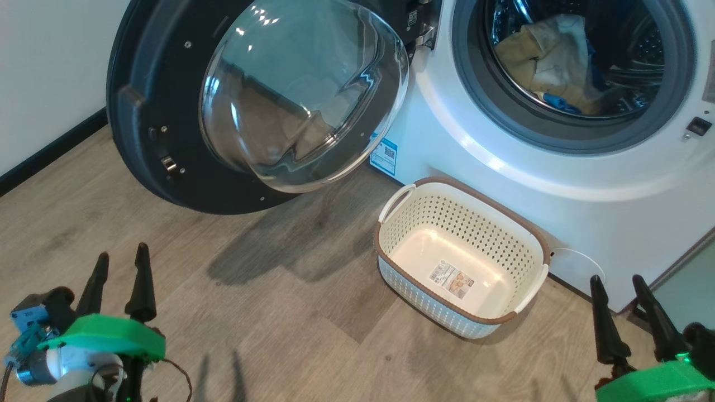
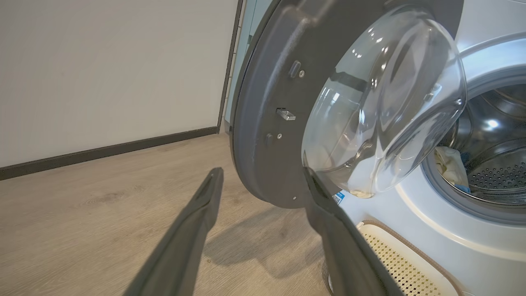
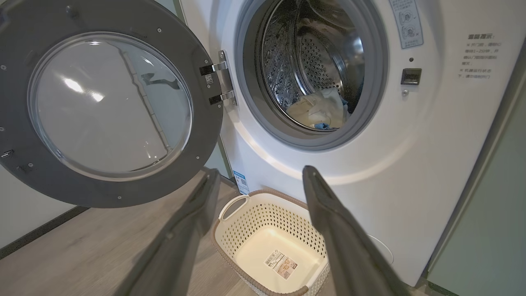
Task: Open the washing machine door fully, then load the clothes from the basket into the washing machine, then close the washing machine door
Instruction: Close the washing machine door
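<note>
At the lower left, the left claw (image 1: 123,251) is seen spread wide above the wooden floor (image 1: 268,335), with nothing held between its fingers. Beyond it, the washing machine door (image 1: 151,111) stands fully open to the left on its hinge, with its clear domed glass (image 1: 301,95) turned toward the room. Low on the white front, just right of the door's edge, a blue label (image 1: 384,153) with a QR code is fixed; its print is too small to be read. The basket (image 1: 447,218) is set on the floor just before the washing machine (image 1: 558,223), empty, and a barcoded sticker (image 1: 451,279) is stuck on its base. The clothes (image 1: 547,56) are piled inside the drum, pale yellow, with a blue scrap among them that may be a tag. Grey characters (image 3: 478,53), possibly Chinese, are printed on the front to the right of the opening. At the lower right, the right claw (image 1: 617,278) is likewise held wide, gripping nothing.
</note>
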Robot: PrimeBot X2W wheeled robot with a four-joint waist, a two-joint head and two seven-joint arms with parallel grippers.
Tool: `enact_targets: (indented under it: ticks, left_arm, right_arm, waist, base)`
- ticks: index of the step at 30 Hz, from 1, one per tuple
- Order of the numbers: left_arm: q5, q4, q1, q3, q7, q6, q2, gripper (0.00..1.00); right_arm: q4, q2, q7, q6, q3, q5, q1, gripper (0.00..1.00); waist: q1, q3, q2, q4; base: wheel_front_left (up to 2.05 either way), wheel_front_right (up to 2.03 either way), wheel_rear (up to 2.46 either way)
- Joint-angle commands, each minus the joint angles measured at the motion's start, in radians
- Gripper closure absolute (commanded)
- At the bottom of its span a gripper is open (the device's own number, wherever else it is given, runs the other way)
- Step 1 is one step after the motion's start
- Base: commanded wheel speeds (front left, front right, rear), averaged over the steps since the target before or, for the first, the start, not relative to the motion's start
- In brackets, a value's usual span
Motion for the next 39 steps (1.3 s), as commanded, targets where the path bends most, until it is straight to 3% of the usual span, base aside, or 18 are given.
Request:
enact_targets:
  ticks: [1,3,4,5,7,16,20,27,31,39]
  left_arm:
    - [0.013,-0.038,-0.04,0.043,-0.009,-0.001,0.013,0.0]
    - [0.009,-0.041,-0.037,0.059,-0.009,-0.001,0.004,0.0]
    - [0.003,-0.041,-0.036,0.067,-0.009,-0.001,-0.002,0.05]
    - [-0.008,-0.038,-0.036,0.074,-0.009,-0.001,-0.009,0.56]
    - [-0.039,-0.031,-0.036,0.08,-0.009,-0.001,-0.019,1.0]
    - [-0.318,0.089,-0.153,0.098,-0.009,-0.001,0.02,1.0]
    - [-0.512,0.212,-0.248,0.125,0.028,-0.001,0.081,1.0]
    - [-0.82,0.412,-0.429,0.264,0.167,-0.001,0.181,1.0]
    - [-0.898,0.529,-0.544,0.309,0.23,0.004,0.245,1.0]
    - [-0.938,0.71,-0.77,0.324,0.287,0.078,0.341,1.0]
  right_arm:
    - [-0.026,-0.028,-0.007,0.0,0.023,0.001,-0.059,0.0]
    - [-0.022,-0.031,-0.007,0.0,0.03,0.003,-0.066,0.0]
    - [-0.021,-0.032,-0.007,0.0,0.032,0.004,-0.068,0.0]
    - [-0.021,-0.033,-0.007,0.0,0.033,0.004,-0.069,0.0]
    - [-0.02,-0.035,-0.007,0.0,0.036,0.006,-0.069,0.0]
    - [-0.021,-0.035,-0.007,0.0,0.037,0.006,-0.045,0.0]
    - [-0.021,-0.03,-0.007,0.0,0.039,0.003,-0.035,0.0]
    - [-0.019,-0.041,-0.007,0.0,0.055,0.006,-0.031,0.0]
    - [-0.019,-0.054,-0.007,0.0,0.06,0.008,-0.035,0.0]
    - [-0.024,-0.082,-0.007,0.0,0.066,0.008,-0.051,0.0]
  waist:
    - [-0.0001,0.002,0.0,0.002]
    - [-0.0001,0.004,0.0,0.003]
    - [-0.0001,0.005,0.0,0.003]
    - [-0.0001,0.005,0.0,0.004]
    - [-0.0001,0.005,0.0,0.004]
    - [-0.0001,-0.003,0.0,0.001]
    - [-0.0001,-0.008,0.0,-0.02]
    - [-0.0001,-0.001,0.0,-0.063]
    - [-0.0001,0.009,0.0,-0.076]
    - [-0.0001,0.041,0.0,-0.085]
  base:
    - [0.0,0.0,0.0]
    - [0.0,0.0,0.0]
    - [0.0,0.0,0.0]
    - [0.0,0.0,0.0]
    - [0.0,0.0,0.0]
    - [0.0,0.0,0.0]
    - [0.0,0.0,0.0]
    - [0.0,0.0,0.0]
    - [0.0,0.0,0.0]
    - [0.0,0.0,0.0]
